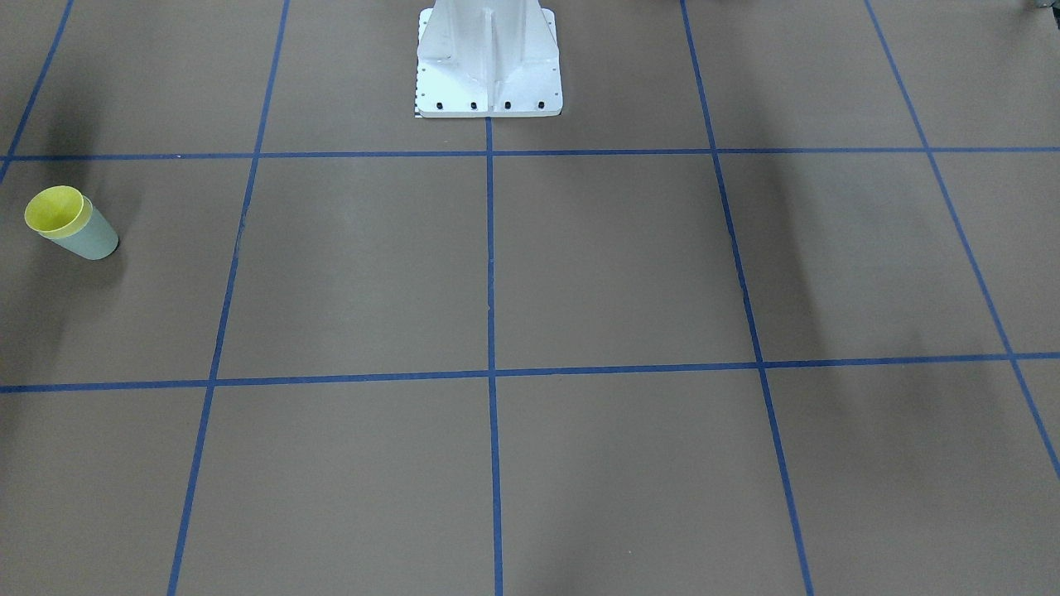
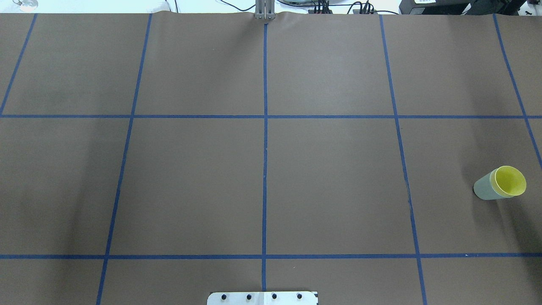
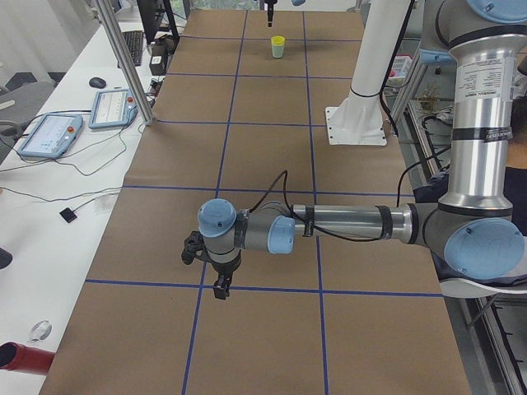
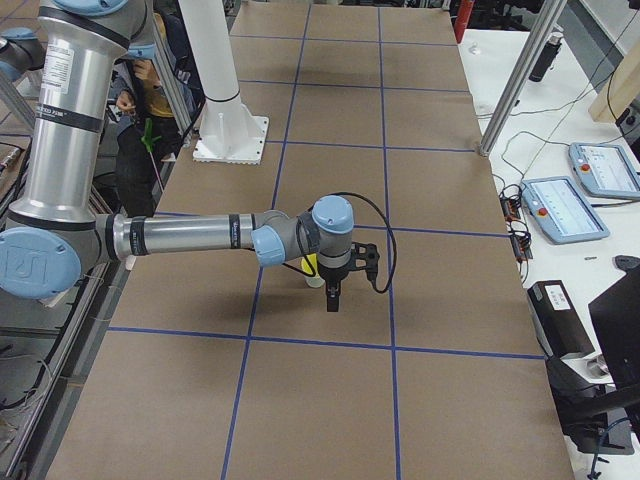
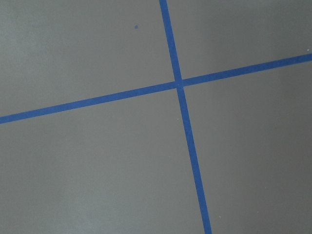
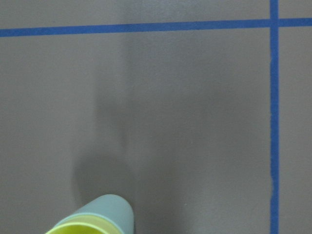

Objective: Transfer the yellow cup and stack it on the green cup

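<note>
**A:** What is the right gripper (image 4: 332,303) doing?

**B:** It hangs over the brown table (image 2: 338,169) and points down. I cannot tell if its fingers are apart or together. It only shows in the two side views, and it is too small there.

**A:** Where is the yellow cup (image 2: 510,181)?

**B:** It sits inside the green cup (image 2: 482,189). Only its rim sticks out on top. The two cups stand just beside that gripper. From the left end you can see a gap between the gripper and the cups.

**A:** Is anything in the way?

**B:** Yes. From the right end, the gripper's own wrist (image 4: 333,225) covers most of the cups. In the right wrist view the cups are cut off at the bottom edge.

**A:** What else is around?

**B:** Blue tape lines (image 5: 178,84) cross the table. Further from that gripper is the white base (image 1: 489,66) of the robot. The left gripper (image 3: 221,288) is far off at the other end, raised well above the table. I cannot tell if that one is open or closed either.

**A:** And past the table?

**B:** A side table with two tablets (image 3: 49,134), a mouse (image 3: 97,82) and a metal post (image 3: 123,58). A person (image 4: 150,95) is behind the robot, mostly hidden.
</note>
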You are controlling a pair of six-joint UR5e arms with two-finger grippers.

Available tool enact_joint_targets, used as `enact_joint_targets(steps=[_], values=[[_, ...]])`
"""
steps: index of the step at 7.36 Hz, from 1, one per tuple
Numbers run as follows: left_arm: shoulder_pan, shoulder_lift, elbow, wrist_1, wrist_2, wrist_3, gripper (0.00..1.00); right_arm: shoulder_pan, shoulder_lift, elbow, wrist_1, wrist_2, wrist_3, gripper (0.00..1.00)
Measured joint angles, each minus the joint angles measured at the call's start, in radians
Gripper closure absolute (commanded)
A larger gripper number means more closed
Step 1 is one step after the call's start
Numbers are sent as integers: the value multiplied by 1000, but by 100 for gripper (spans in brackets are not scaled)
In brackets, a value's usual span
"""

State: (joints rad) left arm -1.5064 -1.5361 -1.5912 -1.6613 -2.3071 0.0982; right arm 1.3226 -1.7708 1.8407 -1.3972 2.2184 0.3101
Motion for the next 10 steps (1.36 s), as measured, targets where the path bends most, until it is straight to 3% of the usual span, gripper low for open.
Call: enact_joint_targets(steps=[1, 3, 5, 10], values=[[0, 1, 1, 0, 0, 1, 0, 60, 33, -9, -98, -27, -122, 0], [0, 2, 3, 0, 1, 3, 0, 183, 63, -61, -182, -32, -304, 0], [0, 2, 3, 0, 1, 2, 0, 241, 61, -82, -194, 2, -347, 0], [-3, -10, -7, 7, 2, -4, 0, 259, 34, -88, -184, 23, -351, 0]])
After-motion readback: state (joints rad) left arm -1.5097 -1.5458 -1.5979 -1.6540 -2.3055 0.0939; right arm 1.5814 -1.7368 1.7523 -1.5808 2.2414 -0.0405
